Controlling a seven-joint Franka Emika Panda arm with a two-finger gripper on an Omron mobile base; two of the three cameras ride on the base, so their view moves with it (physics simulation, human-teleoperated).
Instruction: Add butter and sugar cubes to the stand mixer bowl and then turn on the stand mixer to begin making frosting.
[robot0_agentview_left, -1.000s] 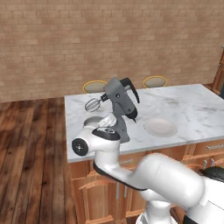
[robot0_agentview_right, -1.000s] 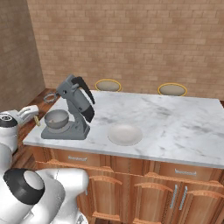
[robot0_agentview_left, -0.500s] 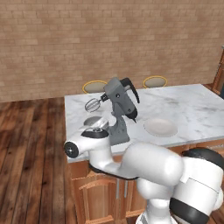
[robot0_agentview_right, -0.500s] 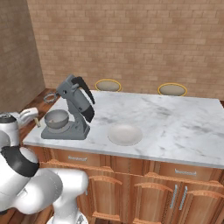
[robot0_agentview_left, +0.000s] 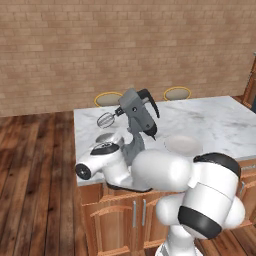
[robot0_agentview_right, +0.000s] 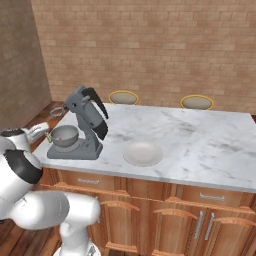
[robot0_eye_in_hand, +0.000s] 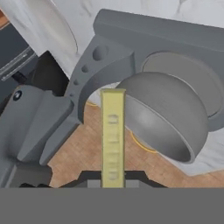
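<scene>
In my hand view, going left to right: the dark grey tilt-head stand mixer (robot0_eye_in_hand: 41, 127) fills the left, its neck and raised head lying left of my jaws. Dead centre, rising straight out from between my jaws, is the small pale yellow block of butter (robot0_eye_in_hand: 113, 138); my gripper (robot0_eye_in_hand: 113, 177) is closed nearly all the way on its near end, and its long axis runs straight ahead along my reach. Just right of the butter's far end sits the round, deep, shiny grey metal stand mixer bowl (robot0_eye_in_hand: 168, 116), seated on the mixer's flat base, on the white marble counter (robot0_eye_in_hand: 131, 8).

The bowl therefore lies ahead of my jaws and to their right, close by the butter's tip, though I cannot tell whether they touch. I judge the butter is not yet over the bowl's opening, so the coming move must carry it across the rim before I let go.
</scene>
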